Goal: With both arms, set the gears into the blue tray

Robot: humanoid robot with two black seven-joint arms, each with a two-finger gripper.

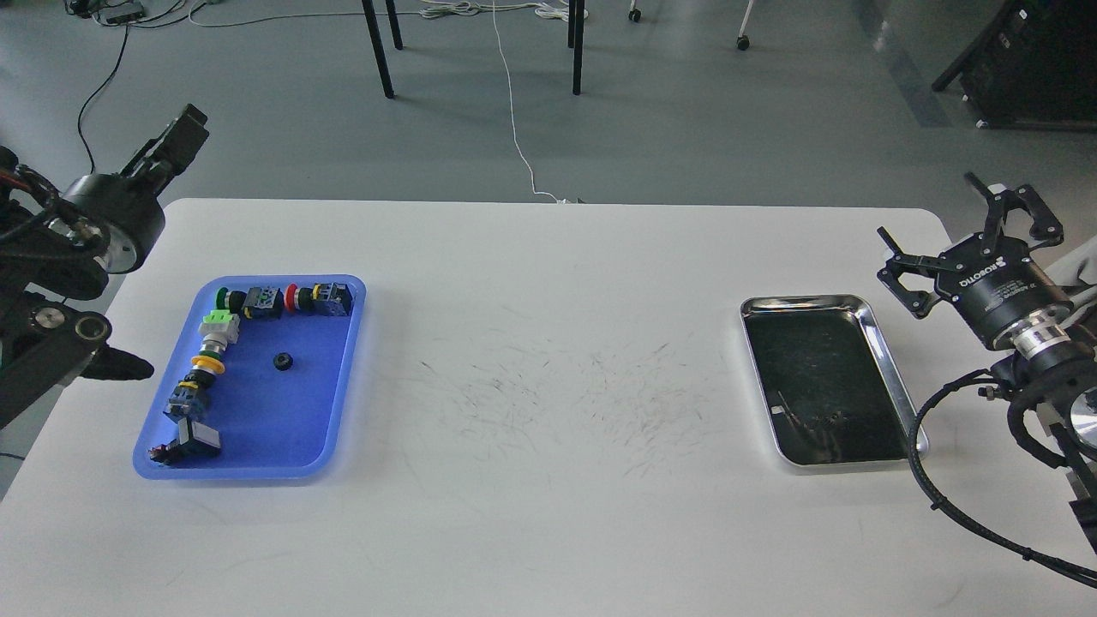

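One gear (283, 362) lies inside the blue tray (334, 433).

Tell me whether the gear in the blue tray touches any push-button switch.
Apart. The head view shows the gear alone on bare blue tray floor, with clear blue between it and the switches.

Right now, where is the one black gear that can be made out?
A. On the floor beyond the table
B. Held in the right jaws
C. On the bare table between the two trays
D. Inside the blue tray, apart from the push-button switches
D: the gear lies on the open floor of the blue tray, clear of the switches lined along its far and left sides.
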